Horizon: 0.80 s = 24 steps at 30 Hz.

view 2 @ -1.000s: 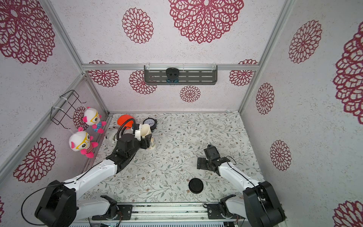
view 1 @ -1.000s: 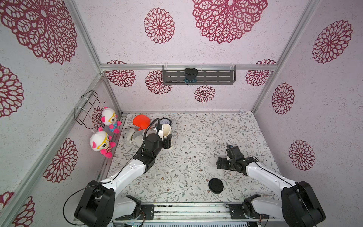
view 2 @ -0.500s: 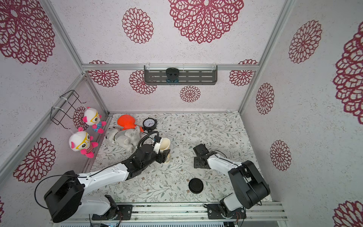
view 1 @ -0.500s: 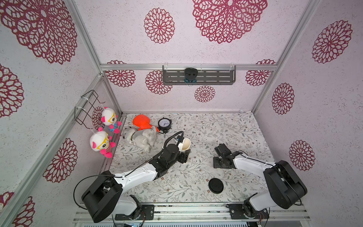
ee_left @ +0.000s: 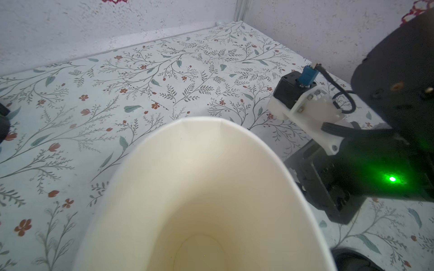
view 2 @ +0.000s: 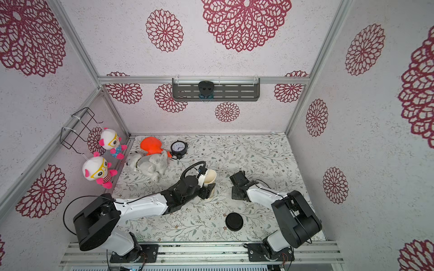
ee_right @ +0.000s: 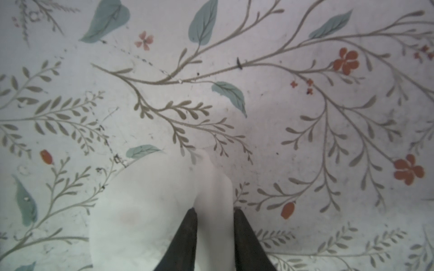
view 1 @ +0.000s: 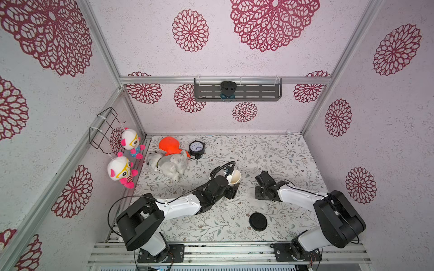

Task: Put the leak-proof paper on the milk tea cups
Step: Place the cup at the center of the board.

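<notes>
Booth: pale walls with crimson flower medallions are enclosing a worktop (view 1: 270, 152) printed with leaves and small flowers.

Top views, cup: in both top views the milk tea cup (view 1: 235, 177) (view 2: 209, 178) is being held up near the middle of the worktop with its mouth open upward. The left jaws are clasping its lower body from the side.

Top views, right arm: the right jaws are pointing down at the worktop just beside the cup, on the right arm's side. Their tips are hiding under the wrist, so their width is not showing here.

Top views, paper: the leak-proof paper is blending into the print too much to be picked out.

Top views, other things: a black lid (view 1: 258, 222) (view 2: 234, 222) is lying flat nearer the front rail, apart from both arms. A grey plush toy (view 1: 169, 164), an orange toy (view 1: 169, 145) and a clock (view 1: 196, 148) are resting toward the far left corner.

Left wrist view: the cup (ee_left: 199, 187) is filling the lower frame, showing its cream inside and round bottom. The left jaws are lying out of frame. The right arm (ee_left: 352, 169) is reaching down just beside the cup, a green light glowing on it.

Right wrist view: the paper (ee_right: 145, 211) is lying on the worktop (ee_right: 305, 117) as a white, slightly see-through sheet. A raised fold of it is standing between the two dark fingertips (ee_right: 187, 232), which are pressing it from both sides. The right jaws are narrow and pinching that fold, with most of the sheet spreading to one side of the tips.

Cup and paper: they are apart, and the paper is not yet covering the cup's mouth.
</notes>
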### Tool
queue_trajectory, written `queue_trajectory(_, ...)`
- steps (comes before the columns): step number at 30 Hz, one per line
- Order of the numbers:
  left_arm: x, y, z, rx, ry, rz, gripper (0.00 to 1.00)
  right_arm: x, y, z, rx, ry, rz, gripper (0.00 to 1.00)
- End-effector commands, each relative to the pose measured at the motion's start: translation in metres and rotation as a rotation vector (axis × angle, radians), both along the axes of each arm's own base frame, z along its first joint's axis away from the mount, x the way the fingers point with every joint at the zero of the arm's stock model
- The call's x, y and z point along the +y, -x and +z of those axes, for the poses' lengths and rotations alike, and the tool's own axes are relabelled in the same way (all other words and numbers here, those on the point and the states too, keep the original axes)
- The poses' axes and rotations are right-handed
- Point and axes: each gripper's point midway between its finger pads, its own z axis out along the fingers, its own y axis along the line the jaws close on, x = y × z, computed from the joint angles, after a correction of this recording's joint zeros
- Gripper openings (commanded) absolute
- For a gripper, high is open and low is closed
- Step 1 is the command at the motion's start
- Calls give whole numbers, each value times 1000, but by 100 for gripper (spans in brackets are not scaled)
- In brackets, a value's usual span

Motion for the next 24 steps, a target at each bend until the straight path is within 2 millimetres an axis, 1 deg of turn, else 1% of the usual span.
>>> queue_trajectory(1,-14,-2,12,-26,41,10,71,-8,6,7,-12,19,-17,25)
queue_trajectory(6,-25,0,10,-40,27,12,72,-9,3,17,-47,7,-24,21)
queue_trajectory(9,-29,0,7,-45,22,21,74,-10,2,22,-64,-2,-29,19)
queue_trajectory(17,-30,3,12,-61,24,37,91,-12,3,27,-85,-30,-31,10)
queue_trajectory(21,-31,4,19,-69,33,36,100,-10,3,29,-92,-49,-25,6)
queue_trajectory(22,-31,5,21,-70,35,35,98,-10,3,30,-92,-52,-23,5)
queue_trajectory(24,-30,4,25,-72,38,40,98,-9,3,30,-95,-58,-22,4)
